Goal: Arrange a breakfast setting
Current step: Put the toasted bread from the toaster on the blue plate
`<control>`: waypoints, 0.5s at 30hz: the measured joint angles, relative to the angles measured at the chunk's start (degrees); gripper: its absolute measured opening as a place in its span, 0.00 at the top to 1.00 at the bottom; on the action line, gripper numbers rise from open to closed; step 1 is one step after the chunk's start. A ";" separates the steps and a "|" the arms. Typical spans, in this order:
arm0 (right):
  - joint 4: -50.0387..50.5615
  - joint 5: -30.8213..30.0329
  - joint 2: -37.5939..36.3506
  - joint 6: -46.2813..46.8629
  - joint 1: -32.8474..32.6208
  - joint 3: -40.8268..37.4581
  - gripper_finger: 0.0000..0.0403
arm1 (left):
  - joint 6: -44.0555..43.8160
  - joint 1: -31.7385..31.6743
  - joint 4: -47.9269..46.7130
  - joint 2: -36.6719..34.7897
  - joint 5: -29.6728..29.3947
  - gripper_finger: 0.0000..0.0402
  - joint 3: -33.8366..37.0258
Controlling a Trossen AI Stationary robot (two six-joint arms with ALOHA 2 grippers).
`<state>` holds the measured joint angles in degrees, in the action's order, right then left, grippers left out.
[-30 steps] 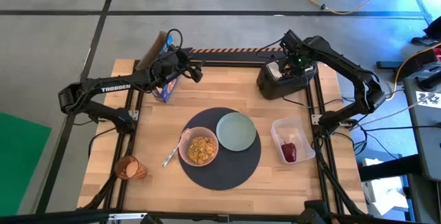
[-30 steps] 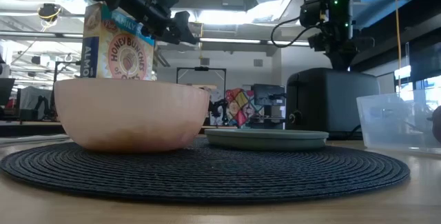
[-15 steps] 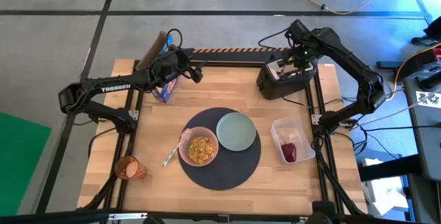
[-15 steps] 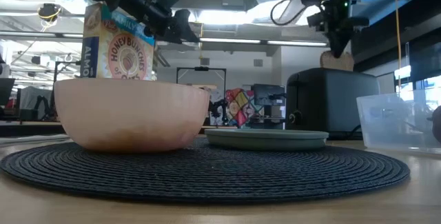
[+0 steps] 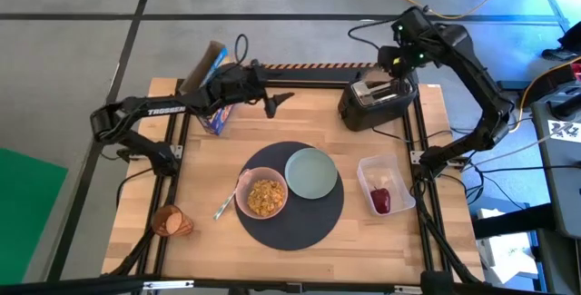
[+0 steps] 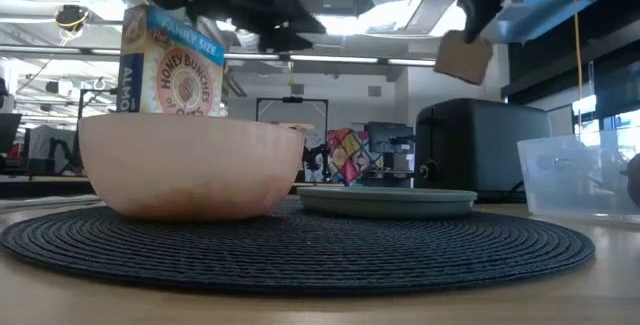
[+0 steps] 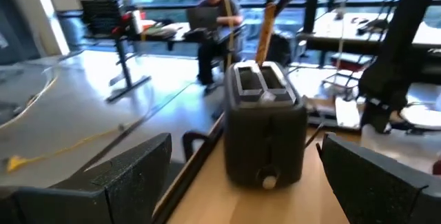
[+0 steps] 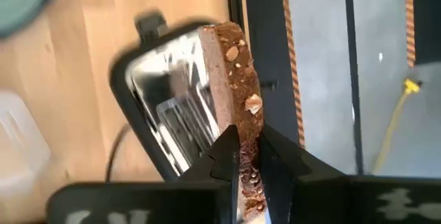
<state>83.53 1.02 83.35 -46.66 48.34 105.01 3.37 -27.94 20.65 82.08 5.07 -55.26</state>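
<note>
Right gripper (image 8: 249, 156) pinched the toast (image 8: 233, 79) above the toaster (image 5: 377, 102). Left gripper (image 5: 279, 103) hung open over the wooden table (image 5: 408, 250). A person (image 7: 215, 24) sat at a desk behind.

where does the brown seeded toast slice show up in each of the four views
High view: hidden under the right gripper, above the black toaster.
Low view: toast slice hanging upper right, clear above the toaster.
Left wrist view: thin brown strip, edge-on above the toaster.
Right wrist view: centre, toast slice clamped edge-on between the fingers.
Shared landmark: the toaster.
</note>
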 joint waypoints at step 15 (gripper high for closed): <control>-18.54 17.22 0.00 11.73 -9.42 0.27 0.90 | 1.21 1.06 -0.99 16.26 11.94 0.10 -21.18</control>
<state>64.99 18.24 83.35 -34.93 38.92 105.27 4.58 -26.88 19.66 98.34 17.01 -76.44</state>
